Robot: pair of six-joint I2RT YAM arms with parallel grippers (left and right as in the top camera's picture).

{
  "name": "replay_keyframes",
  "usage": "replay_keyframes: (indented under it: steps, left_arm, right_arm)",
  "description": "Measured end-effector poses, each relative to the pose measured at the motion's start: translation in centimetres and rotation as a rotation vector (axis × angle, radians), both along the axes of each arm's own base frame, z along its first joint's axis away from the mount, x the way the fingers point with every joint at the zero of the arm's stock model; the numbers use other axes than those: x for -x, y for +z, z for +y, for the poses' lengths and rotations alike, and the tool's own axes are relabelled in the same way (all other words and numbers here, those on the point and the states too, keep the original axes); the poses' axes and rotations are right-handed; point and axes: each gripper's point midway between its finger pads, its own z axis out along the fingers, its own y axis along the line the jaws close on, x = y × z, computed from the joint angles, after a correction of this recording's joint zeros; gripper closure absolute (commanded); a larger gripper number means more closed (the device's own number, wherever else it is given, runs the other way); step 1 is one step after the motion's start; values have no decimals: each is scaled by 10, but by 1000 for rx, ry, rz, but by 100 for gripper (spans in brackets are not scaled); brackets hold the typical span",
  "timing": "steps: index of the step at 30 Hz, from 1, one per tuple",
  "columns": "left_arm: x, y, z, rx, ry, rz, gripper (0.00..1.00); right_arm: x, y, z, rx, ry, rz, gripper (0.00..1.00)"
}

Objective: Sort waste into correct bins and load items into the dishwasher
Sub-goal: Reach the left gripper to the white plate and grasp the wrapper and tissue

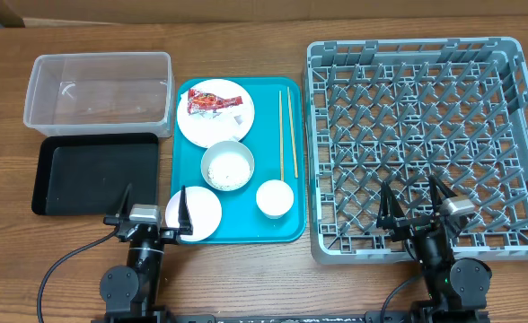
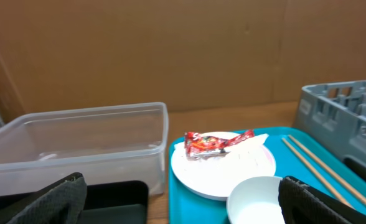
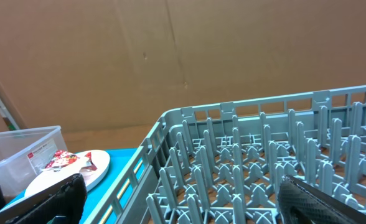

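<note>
A red-and-white wrapper and a scrap of white paper lie on a white plate on the teal tray. Below it sit a bowl holding rice, a small white cup and a pinkish-white plate. Two chopsticks lie along the tray's right side. The clear tub and black tray are at the left. The grey dish rack is at the right. My left gripper is open and empty at the front. My right gripper is open and empty over the rack's front half.
The teal tray lies between the bins and the rack. In the left wrist view the wrapper and plate are ahead, with the tub to the left. A brown cardboard wall stands behind the table.
</note>
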Motion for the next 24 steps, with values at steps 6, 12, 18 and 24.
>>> replay_keyframes:
  steps: [6,12,18,24]
  left_arm:
    - [5,24,-4,37,-23,4,0]
    - [2,88,-6,41,-38,-22,0]
    - [-22,121,-15,49,-95,93,0]
    - [-58,135,-25,66,-156,290,0]
  right_arm:
    - [4,18,2,0,14,-24,0]
    - [17,67,1,-1,15,-53,0]
    - [18,96,2,12,18,25,0]
    - [9,128,3,34,20,152,0]
